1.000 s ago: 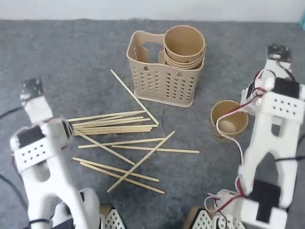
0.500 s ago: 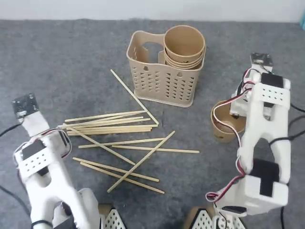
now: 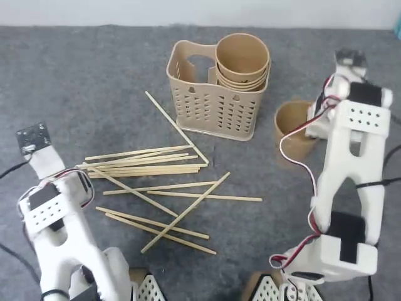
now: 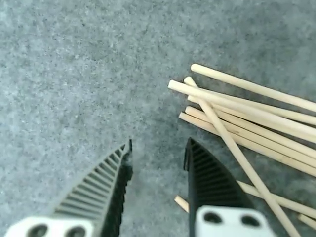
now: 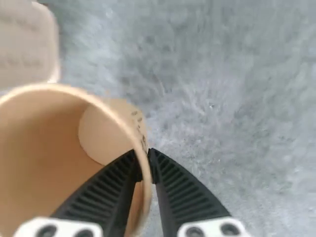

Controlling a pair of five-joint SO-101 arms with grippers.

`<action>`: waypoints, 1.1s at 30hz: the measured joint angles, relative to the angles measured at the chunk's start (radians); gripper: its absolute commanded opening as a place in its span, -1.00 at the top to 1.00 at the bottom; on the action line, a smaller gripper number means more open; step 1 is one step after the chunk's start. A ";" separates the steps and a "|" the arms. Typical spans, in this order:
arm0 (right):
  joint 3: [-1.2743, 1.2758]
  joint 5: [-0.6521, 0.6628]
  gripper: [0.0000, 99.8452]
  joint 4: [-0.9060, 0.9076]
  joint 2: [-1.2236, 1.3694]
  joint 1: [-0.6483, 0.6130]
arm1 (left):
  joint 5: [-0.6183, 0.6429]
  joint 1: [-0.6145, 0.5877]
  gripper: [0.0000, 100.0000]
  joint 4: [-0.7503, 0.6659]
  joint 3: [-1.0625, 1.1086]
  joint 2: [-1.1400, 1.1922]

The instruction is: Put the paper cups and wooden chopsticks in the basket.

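A beige perforated basket [image 3: 207,110] holds a stack of paper cups [image 3: 242,59] in its right compartment. Another paper cup [image 3: 293,128] hangs tilted to the right of the basket, off the carpet, with my right gripper [image 5: 143,163] shut on its rim [image 5: 139,143]. Several wooden chopsticks [image 3: 156,182] lie scattered on the grey carpet in front of the basket. My left gripper [image 4: 158,158] is open just above the carpet beside the ends of a bundle of chopsticks [image 4: 237,118], holding nothing. The left arm [image 3: 56,213] stands at the lower left.
One chopstick [image 3: 175,125] leans toward the basket's front. Grey carpet [image 3: 94,81] covers the whole table. The right arm's white body [image 3: 351,182] stands along the right side.
My right gripper closed on the loose cup's rim and lifted it up and back toward the basket. The left arm came down toward the ends of the chopstick bundle, then stayed put.
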 measured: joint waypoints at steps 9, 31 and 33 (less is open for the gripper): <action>-0.575 -0.026 0.99 0.106 -0.014 -0.101 | 0.000 0.000 0.67 0.000 0.000 0.000; -0.799 -0.074 0.99 -0.054 0.129 -0.327 | 0.000 0.000 0.67 0.000 0.000 0.000; -0.799 -0.075 0.99 -0.041 0.157 -0.327 | 0.000 0.000 0.67 -0.014 0.003 0.000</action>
